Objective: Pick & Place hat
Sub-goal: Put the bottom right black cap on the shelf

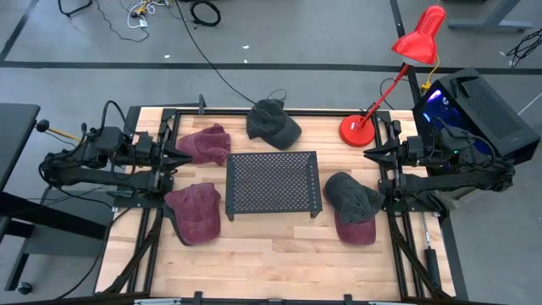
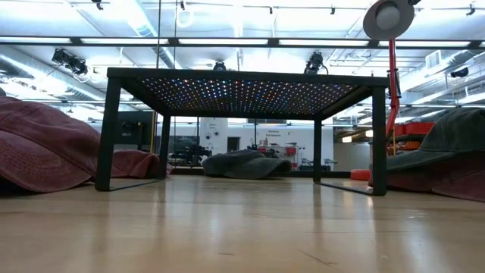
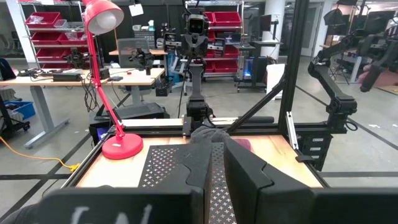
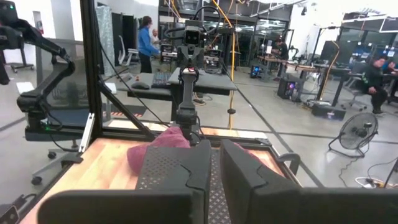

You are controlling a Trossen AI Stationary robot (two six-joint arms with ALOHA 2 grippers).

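Both arms parked at counter [image 1: 279, 254] edges. Left end effector [image 1: 182, 158] narrow, empty; right end effector [image 1: 370, 155] same. Hats [image 1: 194, 212] around mesh rack [image 1: 272, 182]. Risk: narrow fingers snag soft brim, fabric slips.

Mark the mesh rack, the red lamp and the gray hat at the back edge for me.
mesh rack [image 1: 273, 180], high view, middle of its perforated top
red lamp [image 1: 356, 130], high view, round base
gray hat [image 1: 273, 124], high view, crown

no readable text, labels, brands or numbers anywhere
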